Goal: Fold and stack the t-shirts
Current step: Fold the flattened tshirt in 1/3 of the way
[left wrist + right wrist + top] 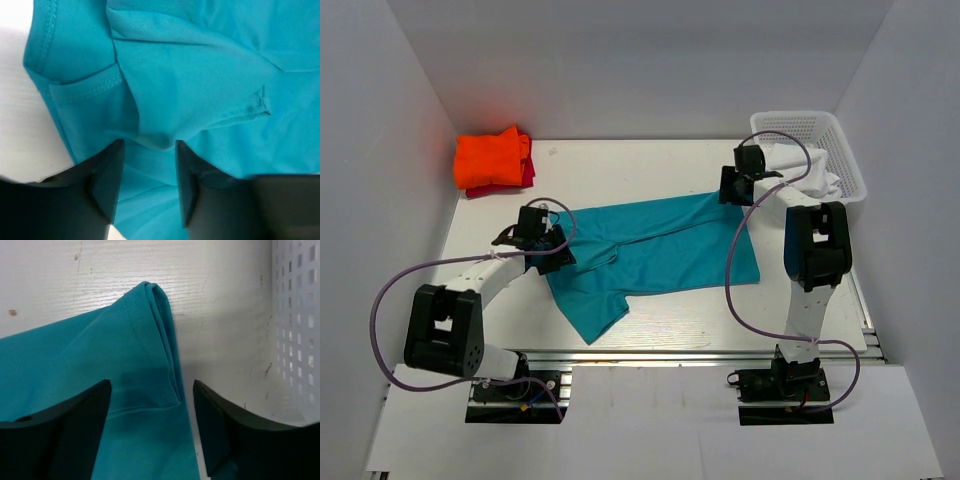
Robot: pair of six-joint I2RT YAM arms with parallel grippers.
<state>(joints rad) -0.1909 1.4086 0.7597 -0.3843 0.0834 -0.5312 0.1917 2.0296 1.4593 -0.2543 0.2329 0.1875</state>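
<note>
The teal-blue t-shirt (655, 250) lies spread and partly folded across the table's middle. My left gripper (544, 243) is low over the shirt's left edge. In the left wrist view its jaws (149, 150) stand apart with wrinkled teal cloth (200, 75) between and under them. My right gripper (735, 187) is at the shirt's far right corner. In the right wrist view it (152, 390) is wide open over the doubled hem corner (150, 340). The bright orange t-shirt (492, 158) lies folded on the red t-shirt (528, 175) at the back left.
A white perforated basket (840, 150) holding white cloth stands at the back right, close beside my right gripper; its wall shows in the right wrist view (297, 315). White walls enclose the table on three sides.
</note>
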